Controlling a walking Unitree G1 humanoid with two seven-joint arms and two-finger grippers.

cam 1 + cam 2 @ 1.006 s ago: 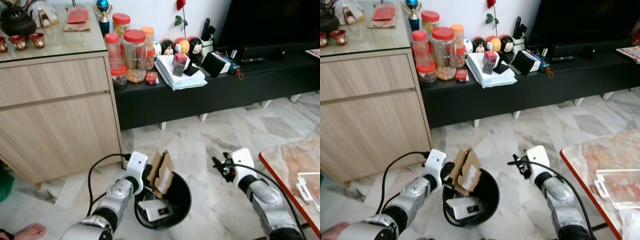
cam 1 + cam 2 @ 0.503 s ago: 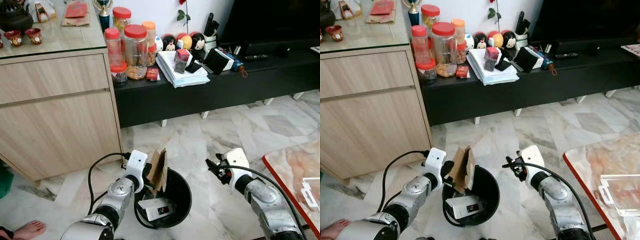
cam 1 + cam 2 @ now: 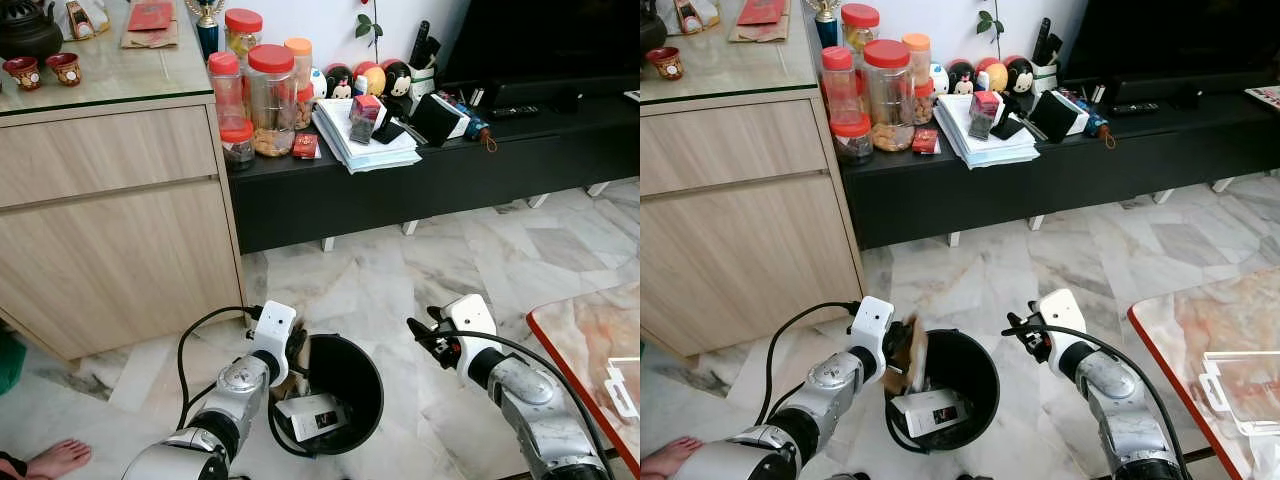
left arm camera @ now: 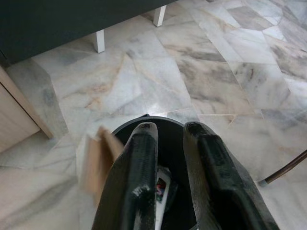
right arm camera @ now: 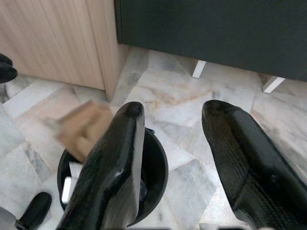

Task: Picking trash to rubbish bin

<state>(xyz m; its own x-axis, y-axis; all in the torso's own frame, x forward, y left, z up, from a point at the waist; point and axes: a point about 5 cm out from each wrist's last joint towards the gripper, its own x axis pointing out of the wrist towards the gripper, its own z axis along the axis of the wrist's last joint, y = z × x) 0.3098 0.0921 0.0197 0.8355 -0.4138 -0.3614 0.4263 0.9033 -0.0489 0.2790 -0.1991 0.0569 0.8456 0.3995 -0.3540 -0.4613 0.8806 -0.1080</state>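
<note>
A round black rubbish bin [image 3: 352,372] stands on the marble floor between my two arms. A white carton [image 3: 312,415] lies inside it. A brown piece of cardboard [image 3: 908,354] tilts down at the bin's left rim, blurred in the left wrist view [image 4: 95,162] and the right wrist view [image 5: 82,128]. My left gripper [image 3: 294,350] is at that rim beside the cardboard, its fingers [image 4: 136,177] slightly apart with nothing between them. My right gripper [image 3: 424,336] hovers just right of the bin, its fingers [image 5: 117,158] spread wide and empty.
A wooden cabinet [image 3: 110,240] stands at the left. A low black console [image 3: 430,180] with jars and papers runs along the back. A red-edged marble table [image 3: 590,340] is close on the right. A person's bare foot [image 3: 60,462] is at the lower left.
The cardboard that stood upright above the bin's rim in my left gripper has dropped low against the bin. The left gripper has let go. The right gripper has edged slightly left.
</note>
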